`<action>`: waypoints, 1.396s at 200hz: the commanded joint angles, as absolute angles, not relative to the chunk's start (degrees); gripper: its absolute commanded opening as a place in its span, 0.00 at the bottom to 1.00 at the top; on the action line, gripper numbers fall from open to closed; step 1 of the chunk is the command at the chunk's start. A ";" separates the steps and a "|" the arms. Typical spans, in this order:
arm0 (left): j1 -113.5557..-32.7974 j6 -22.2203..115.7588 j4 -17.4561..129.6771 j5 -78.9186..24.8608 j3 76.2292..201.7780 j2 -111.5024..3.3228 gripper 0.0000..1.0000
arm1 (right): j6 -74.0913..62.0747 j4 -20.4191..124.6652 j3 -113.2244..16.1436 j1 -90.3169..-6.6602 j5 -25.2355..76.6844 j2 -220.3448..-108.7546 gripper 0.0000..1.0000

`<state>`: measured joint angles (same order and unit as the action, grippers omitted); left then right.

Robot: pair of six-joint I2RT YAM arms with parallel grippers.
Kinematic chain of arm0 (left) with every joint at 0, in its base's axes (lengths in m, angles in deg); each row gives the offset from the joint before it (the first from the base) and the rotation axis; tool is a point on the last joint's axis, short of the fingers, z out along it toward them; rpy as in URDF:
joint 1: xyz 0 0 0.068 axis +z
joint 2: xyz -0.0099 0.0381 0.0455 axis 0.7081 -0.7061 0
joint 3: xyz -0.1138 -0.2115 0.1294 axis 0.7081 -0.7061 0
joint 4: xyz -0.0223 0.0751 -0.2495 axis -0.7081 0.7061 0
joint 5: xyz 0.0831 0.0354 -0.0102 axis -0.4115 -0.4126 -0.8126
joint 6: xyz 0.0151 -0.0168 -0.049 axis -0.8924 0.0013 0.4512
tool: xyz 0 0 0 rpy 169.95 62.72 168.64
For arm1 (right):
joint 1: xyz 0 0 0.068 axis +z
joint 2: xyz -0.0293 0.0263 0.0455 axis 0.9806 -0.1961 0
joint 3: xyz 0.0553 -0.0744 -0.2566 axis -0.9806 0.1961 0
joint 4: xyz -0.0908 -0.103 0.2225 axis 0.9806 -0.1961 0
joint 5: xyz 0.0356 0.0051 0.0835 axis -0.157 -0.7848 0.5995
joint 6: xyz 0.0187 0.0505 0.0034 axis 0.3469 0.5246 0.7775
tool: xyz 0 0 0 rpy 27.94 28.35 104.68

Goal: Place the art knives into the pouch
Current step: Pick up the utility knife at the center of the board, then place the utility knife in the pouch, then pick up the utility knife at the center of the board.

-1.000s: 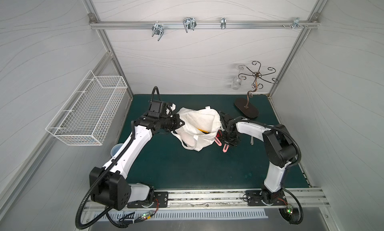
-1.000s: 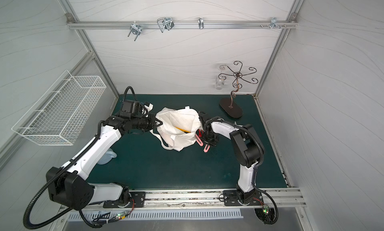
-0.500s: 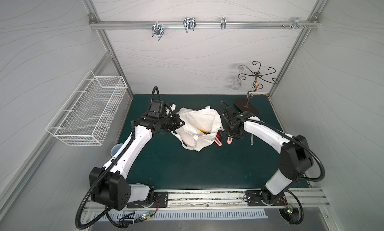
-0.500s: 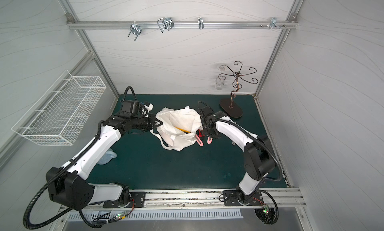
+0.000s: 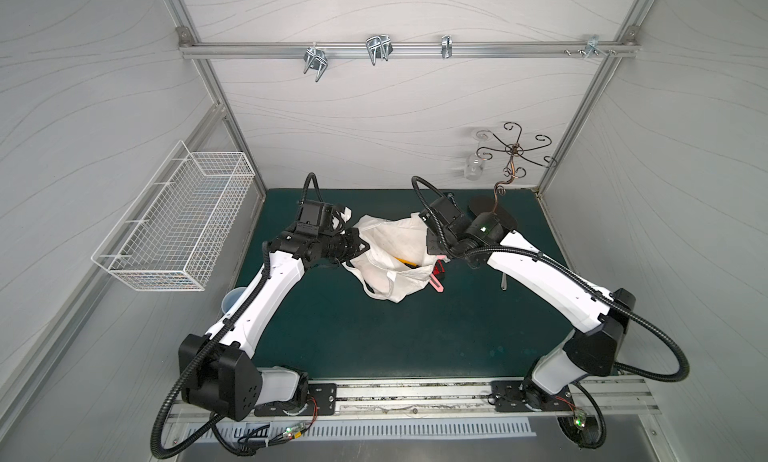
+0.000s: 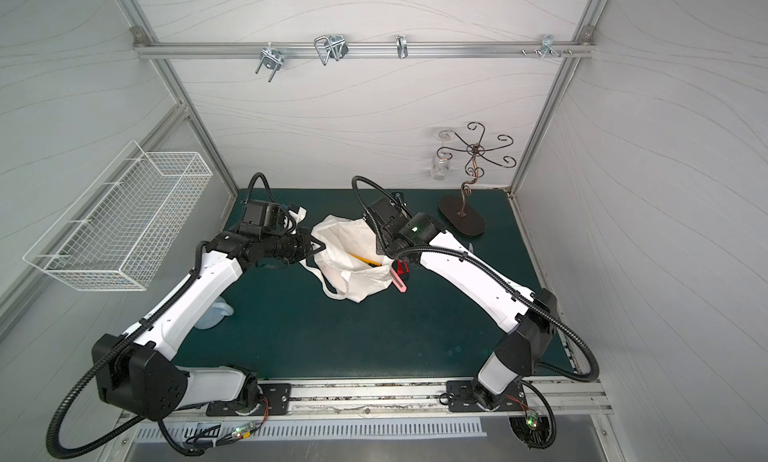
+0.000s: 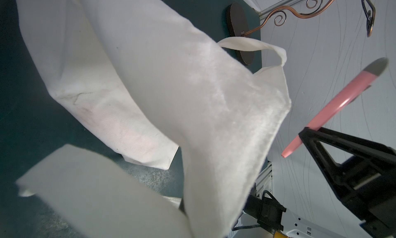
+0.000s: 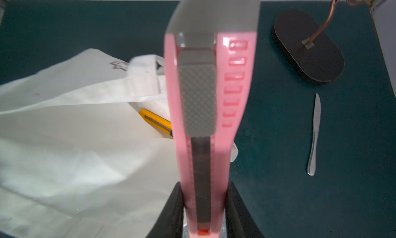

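The pouch lies slumped on the green mat, just below the middle of the frame in both top views. Its mouth is held open by the left gripper, whose fingers are closed tight on the rim at the pouch's left side. Should that thin cloth slip out, the mouth would be expected to fall shut.

The right gripper is clamped narrowly on the art knife. The knife is gripped near one end and hangs at the right edge of the pouch, not yet inside. If it were let go here, it could be dropped onto the mat beside the bag. If it were pushed across low, the near rim could be caught and folded inward. A pivot in so short a grip is also judged possible.

A yellow cutter already lying inside might be struck on entry.
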<state>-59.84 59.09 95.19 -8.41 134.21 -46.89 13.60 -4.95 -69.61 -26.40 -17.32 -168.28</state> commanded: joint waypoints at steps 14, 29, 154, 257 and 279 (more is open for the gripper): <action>-60.28 58.47 93.52 -7.75 136.06 -46.48 0.00 | 8.72 -0.01 -72.82 -22.80 -19.40 -172.62 0.24; -60.28 58.31 93.65 -7.96 136.06 -46.43 0.00 | 7.76 2.05 -73.46 -21.43 -18.99 -174.50 0.24; -60.28 57.85 94.24 -7.98 136.48 -46.78 0.00 | 2.84 3.30 -76.71 -19.46 -21.77 -175.23 0.57; -60.34 58.18 93.90 -8.05 136.43 -47.30 0.00 | 4.99 1.48 -60.35 -51.61 2.87 -172.03 0.61; -60.38 58.29 93.85 -7.97 136.48 -47.39 0.00 | 1.55 1.34 -62.35 -51.97 4.68 -179.19 0.62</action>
